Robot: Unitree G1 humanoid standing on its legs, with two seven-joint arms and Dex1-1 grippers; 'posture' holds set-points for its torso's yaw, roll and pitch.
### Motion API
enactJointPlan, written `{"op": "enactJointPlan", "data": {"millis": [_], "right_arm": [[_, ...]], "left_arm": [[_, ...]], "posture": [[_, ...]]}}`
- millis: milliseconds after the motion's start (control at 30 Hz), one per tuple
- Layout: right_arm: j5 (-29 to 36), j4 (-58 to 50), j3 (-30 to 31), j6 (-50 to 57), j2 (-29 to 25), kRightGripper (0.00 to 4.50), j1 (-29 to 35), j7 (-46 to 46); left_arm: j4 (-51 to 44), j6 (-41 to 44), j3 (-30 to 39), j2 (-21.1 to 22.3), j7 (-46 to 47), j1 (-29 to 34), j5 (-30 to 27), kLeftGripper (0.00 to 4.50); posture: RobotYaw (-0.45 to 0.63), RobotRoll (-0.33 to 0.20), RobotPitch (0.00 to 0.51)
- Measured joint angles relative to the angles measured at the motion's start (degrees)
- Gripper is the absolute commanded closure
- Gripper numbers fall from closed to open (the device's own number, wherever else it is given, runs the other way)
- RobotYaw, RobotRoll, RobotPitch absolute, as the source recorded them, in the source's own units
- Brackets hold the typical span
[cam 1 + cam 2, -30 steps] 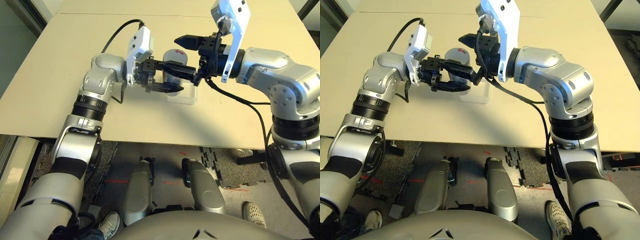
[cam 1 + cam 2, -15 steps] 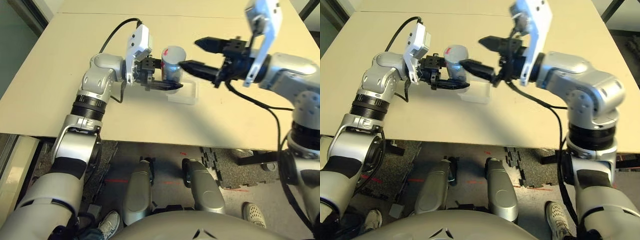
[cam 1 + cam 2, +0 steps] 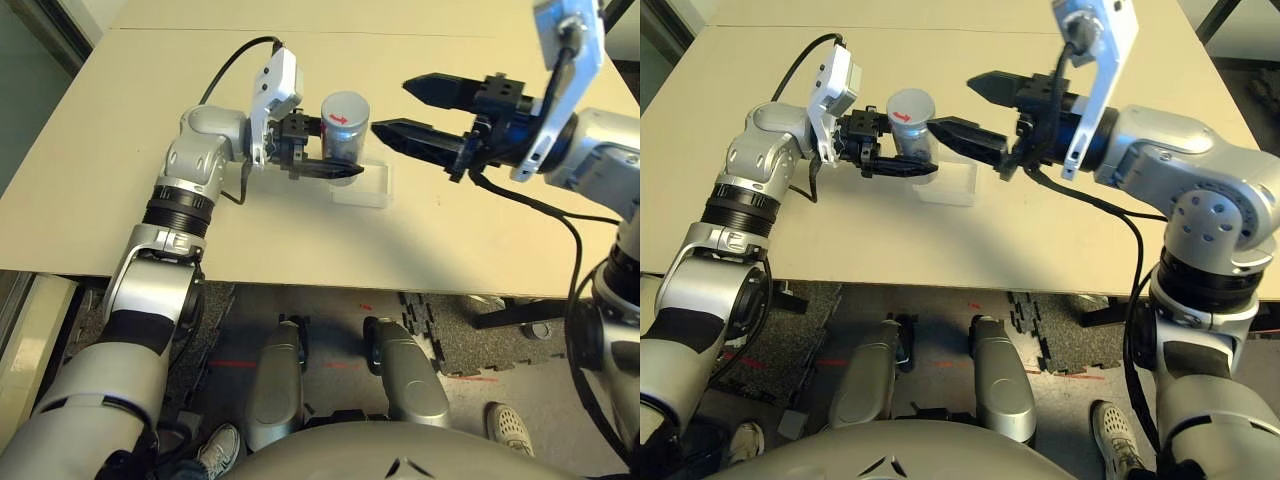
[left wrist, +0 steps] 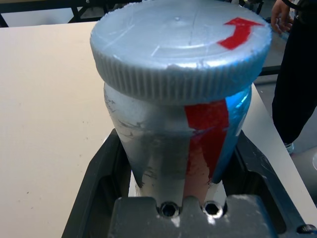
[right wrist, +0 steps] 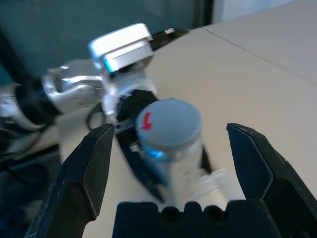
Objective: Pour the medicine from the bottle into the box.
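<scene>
Bottle [image 3: 343, 128] stands upright, cap [image 4: 179, 37] on, pinched low by the left gripper [image 3: 325, 158] beside the box [image 3: 364, 184]. Right gripper [image 3: 413, 110], fingers spread wide, hangs level to its right, pointing at the cap.

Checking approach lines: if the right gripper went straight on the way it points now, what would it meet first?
Most likely the bottle, capped and upright in the left gripper; it sits centred between the right gripper's open fingers, though relative height is unclear.
</scene>
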Motion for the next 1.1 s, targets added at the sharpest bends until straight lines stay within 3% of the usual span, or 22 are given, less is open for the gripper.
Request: {"op": "enactJointPlan", "data": {"millis": [267, 700, 800, 933, 1100], "right_arm": [[-5.84, 4.94, 6.34, -4.81, 0.39, 0.00, -3.32, 4.11], [-8.68, 6.58, 8.57, -6.57, 2.40, 0.00, -4.23, 7.46], [-10.28, 6.60, 8.92, -7.66, 2.40, 0.61, -4.30, 8.18], [-11.19, 6.59, 9.28, -8.44, 2.40, 1.96, -4.29, 8.88], [-12.18, 6.59, 9.33, -8.98, 2.31, 1.96, -4.18, 9.77]], "left_arm": [[-0.04, -0.16, -0.01, -0.09, -0.22, 0.04, 0.23, 1.78], [-0.75, 0.67, -0.01, -0.08, -0.21, 0.49, 0.23, 1.78], [-0.81, 0.87, -0.01, -0.08, -0.21, 0.50, 0.23, 1.78], [-1.00, 0.93, -0.01, -0.09, -0.21, 0.54, 0.23, 1.78], [-1.08, 0.93, -0.02, -0.14, -0.20, 0.54, 0.24, 1.78]], "posture": [[-0.10, 0.000, 0.183], [-0.09, 0.000, 0.188], [-0.09, 0.000, 0.188], [-0.10, 0.000, 0.190], [-0.10, 0.000, 0.191]]}}
